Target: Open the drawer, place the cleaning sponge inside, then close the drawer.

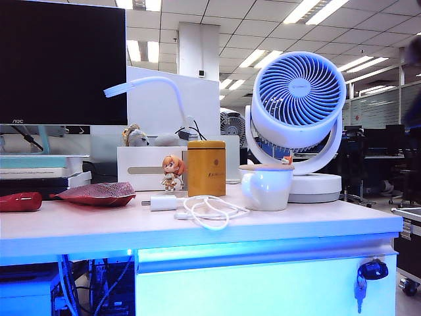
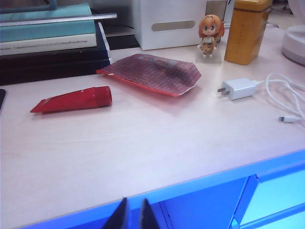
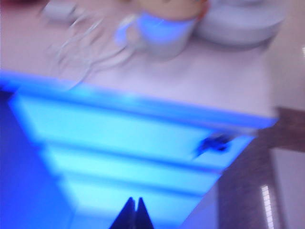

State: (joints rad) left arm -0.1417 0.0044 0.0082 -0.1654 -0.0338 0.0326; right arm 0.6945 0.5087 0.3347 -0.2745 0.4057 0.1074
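Left gripper (image 2: 133, 214): fingers almost together, a thin gap, holding nothing, hanging just off the desk's front edge (image 2: 157, 193)
Right gripper (image 3: 135, 213): fingers pressed together, empty, in front of the drawer (image 3: 119, 131)
Drawer: closed, flush under the desk edge, keys (image 3: 213, 144) at its far end
Open room: bare desktop ahead of the left gripper, red pouch (image 2: 152, 72) beyond
Cleaning sponge: not visible
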